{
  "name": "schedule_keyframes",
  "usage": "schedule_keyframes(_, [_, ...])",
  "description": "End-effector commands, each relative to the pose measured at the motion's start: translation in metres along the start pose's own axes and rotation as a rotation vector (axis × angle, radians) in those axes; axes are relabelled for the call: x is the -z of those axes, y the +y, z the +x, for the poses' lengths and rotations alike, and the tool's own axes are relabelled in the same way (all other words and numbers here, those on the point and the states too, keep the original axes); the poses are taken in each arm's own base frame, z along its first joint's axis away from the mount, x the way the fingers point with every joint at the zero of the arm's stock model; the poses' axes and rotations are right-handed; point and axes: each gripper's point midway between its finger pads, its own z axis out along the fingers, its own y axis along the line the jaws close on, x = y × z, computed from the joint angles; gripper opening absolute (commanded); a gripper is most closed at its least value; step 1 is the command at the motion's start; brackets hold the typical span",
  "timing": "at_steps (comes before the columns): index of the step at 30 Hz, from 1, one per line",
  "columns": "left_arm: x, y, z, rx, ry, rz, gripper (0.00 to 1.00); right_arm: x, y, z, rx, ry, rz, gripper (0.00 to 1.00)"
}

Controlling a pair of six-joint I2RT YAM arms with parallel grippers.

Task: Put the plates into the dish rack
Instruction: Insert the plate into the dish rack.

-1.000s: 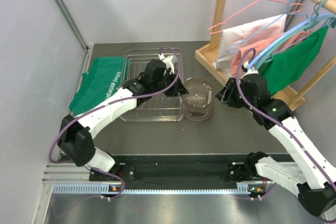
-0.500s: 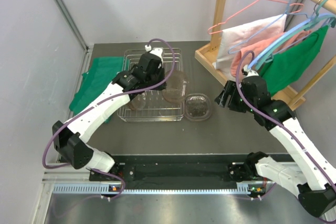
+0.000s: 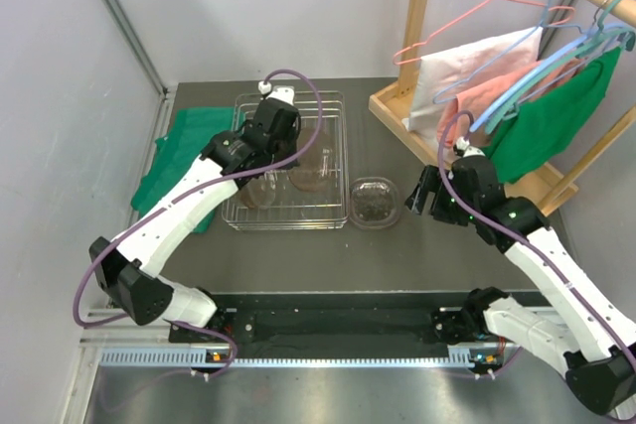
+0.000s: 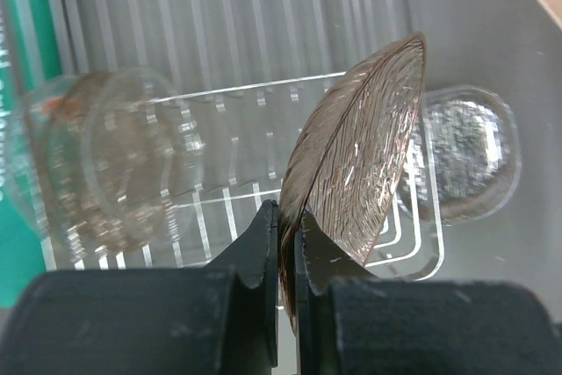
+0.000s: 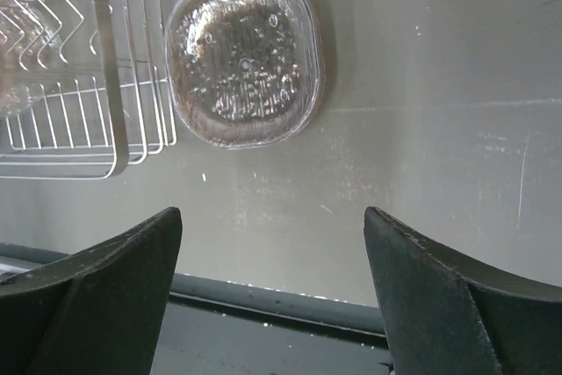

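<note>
Over the last second the left fingers (image 4: 287, 239) had swung away from the rack's right edge and come farther over the dish rack (image 3: 288, 225), while the right fingers (image 5: 274, 292) had spread apart. The left fingers were clamped on the rim of a brown-tinted glass plate (image 4: 356, 155), which was held on edge and tilted above the rack's wires toward its right side. A second plate (image 4: 101, 160) sat in the rack to the left of it, blurred in the wrist view. The right fingers were spread wide and gripped nothing, hovering above the desk (image 3: 298, 255). Just ahead of them a third plate (image 5: 244, 57) lay flat on the desk, just beside the rack's right rim. A green cloth (image 3: 189, 141) lay left of the rack, and a wooden clothes stand (image 3: 425, 37) stood at the far right.
</note>
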Motion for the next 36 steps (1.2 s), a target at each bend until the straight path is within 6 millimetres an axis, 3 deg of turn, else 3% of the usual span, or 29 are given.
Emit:
schedule_keyframes(1, [0.03,0.022,-0.024,0.014,-0.09,-0.079,0.0,-0.006,0.01,-0.009,0.017,-0.028,-0.032,0.84])
schedule_keyframes(10, [0.035,0.035,-0.017,0.038,-0.091,-0.138,0.0,-0.016,0.016,-0.024,0.106,-0.033,-0.022,0.87])
schedule_keyframes(29, [0.04,0.08,-0.023,-0.007,-0.083,-0.431,0.0,-0.017,0.001,-0.011,0.084,-0.002,0.036,0.88])
schedule_keyframes(36, [0.041,0.098,-0.018,-0.046,-0.071,-0.546,0.0,-0.023,0.006,-0.014,0.096,0.007,0.028,0.88])
